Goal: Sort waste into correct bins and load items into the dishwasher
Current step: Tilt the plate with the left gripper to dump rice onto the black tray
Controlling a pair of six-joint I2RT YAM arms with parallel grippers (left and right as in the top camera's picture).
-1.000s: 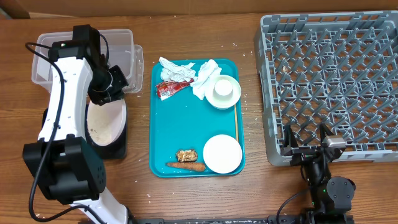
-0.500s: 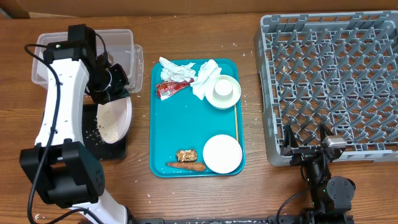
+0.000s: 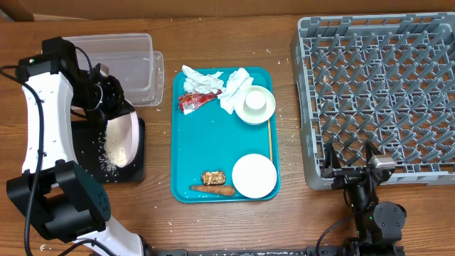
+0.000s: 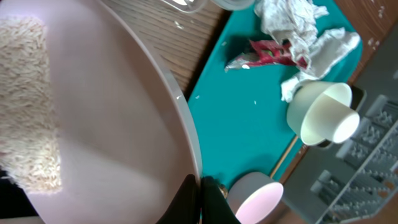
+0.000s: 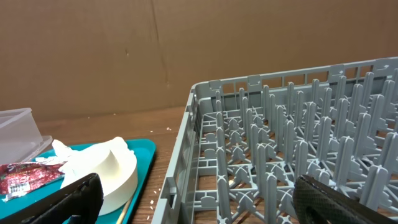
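My left gripper (image 3: 112,99) is shut on the rim of a pink plate (image 3: 119,139), holding it tilted on edge over the black bin (image 3: 135,169). Rice clings to the plate's lower part and some lies in the bin. In the left wrist view the fingers (image 4: 200,198) pinch the plate rim (image 4: 112,124), with rice at the left. My right gripper (image 3: 353,171) is open and empty at the front edge of the grey dish rack (image 3: 377,85); its fingers (image 5: 199,199) are spread wide in the right wrist view.
A teal tray (image 3: 206,146) holds crumpled napkins (image 3: 201,78), a red wrapper (image 3: 195,102), a white cup in a bowl (image 3: 256,105), a white bowl (image 3: 254,176), a carrot (image 3: 212,190), a brown scrap (image 3: 213,176) and a chopstick (image 3: 270,142). Clear containers (image 3: 124,53) stand at the back left.
My left gripper has turned and tipped the plate steeper; rice has slid down it and scattered into the black bin. The right arm has not moved.
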